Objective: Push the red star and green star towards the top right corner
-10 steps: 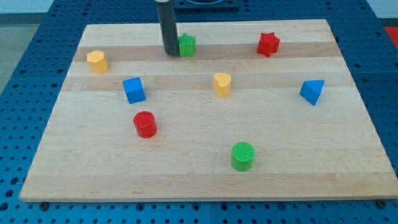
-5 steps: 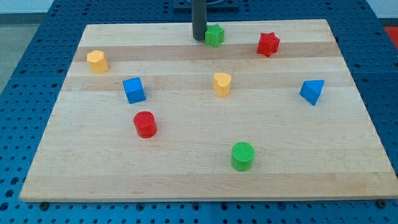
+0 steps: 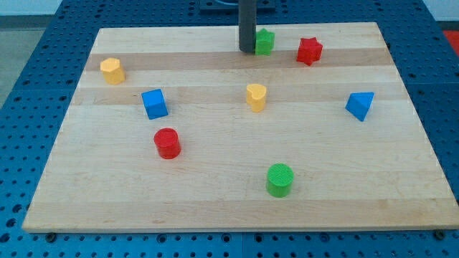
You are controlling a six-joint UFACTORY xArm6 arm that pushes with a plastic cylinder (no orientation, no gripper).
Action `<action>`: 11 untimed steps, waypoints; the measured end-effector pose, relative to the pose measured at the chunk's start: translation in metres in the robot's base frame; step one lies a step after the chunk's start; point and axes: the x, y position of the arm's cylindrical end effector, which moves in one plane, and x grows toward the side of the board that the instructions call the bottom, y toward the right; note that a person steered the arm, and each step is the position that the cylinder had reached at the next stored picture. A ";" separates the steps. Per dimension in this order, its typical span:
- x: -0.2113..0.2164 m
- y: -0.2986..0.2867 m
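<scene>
The green star point(image 3: 265, 41) sits near the top edge of the wooden board point(image 3: 237, 193), a little right of centre. The red star point(image 3: 309, 51) lies to its right, a short gap apart. My tip point(image 3: 247, 49) rests against the green star's left side; the dark rod rises straight out of the view's top.
Other blocks on the board: a yellow block point(image 3: 112, 70) at the left, a blue cube point(image 3: 154, 103), a red cylinder point(image 3: 167, 142), a yellow block point(image 3: 256, 96) at centre, a blue wedge point(image 3: 360, 105) at the right, a green cylinder point(image 3: 280, 179) near the bottom.
My tip has slid to the right along the top edge, pushing the green star with it, closer to the red star. The other blocks have not moved.
</scene>
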 end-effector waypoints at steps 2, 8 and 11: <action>-0.005 0.030; -0.031 0.079; -0.032 0.042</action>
